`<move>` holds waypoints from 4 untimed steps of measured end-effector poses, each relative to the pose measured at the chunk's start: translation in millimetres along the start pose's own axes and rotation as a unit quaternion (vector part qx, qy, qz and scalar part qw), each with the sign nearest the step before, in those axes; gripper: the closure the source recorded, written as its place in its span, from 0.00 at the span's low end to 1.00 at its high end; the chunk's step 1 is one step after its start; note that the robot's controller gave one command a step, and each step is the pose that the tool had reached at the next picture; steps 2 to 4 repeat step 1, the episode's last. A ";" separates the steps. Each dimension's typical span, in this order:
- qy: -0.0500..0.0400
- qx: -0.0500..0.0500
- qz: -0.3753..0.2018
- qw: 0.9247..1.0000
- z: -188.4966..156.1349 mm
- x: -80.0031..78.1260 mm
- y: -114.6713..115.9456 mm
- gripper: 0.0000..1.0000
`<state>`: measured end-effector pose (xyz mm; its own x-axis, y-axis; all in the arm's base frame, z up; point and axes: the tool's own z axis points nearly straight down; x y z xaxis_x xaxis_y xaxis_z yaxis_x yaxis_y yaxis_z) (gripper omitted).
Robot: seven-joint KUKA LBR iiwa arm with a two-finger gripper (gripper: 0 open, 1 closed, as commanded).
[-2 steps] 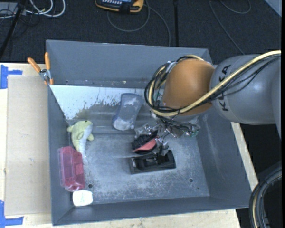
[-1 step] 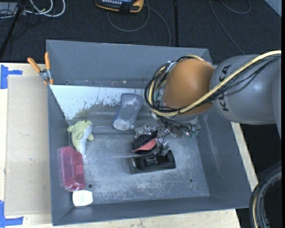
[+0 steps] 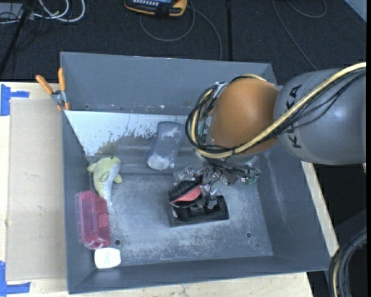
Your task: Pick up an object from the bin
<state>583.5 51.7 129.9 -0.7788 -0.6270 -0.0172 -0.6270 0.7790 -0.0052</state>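
My gripper (image 3: 211, 179) is low in the middle of the bin, right of centre, beneath the arm's orange cover. Directly under and in front of it lies a black flat object with a red-pink part on top (image 3: 196, 204). The gripper's tip meets the upper edge of that object, and the contact itself is hidden in clutter. Behind and to the left, a pale grey translucent cup-like thing (image 3: 164, 146) lies on its side near the back wall.
Along the left wall lie a yellow-green plush toy (image 3: 105, 173), a pink rectangular box (image 3: 92, 219) and a small white piece (image 3: 107, 258) at the front left corner. The arm reaches in over the bin's back right part.
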 end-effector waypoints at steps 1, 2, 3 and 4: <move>-0.001 -0.002 -0.008 1.000 -52.3 -13.7 6.6 1.00; -0.001 -0.002 -0.008 1.000 -52.3 -13.7 6.6 1.00; -0.001 -0.002 -0.008 1.000 -52.3 -13.7 6.6 1.00; -0.001 -0.002 -0.008 1.000 -52.3 -13.7 6.6 1.00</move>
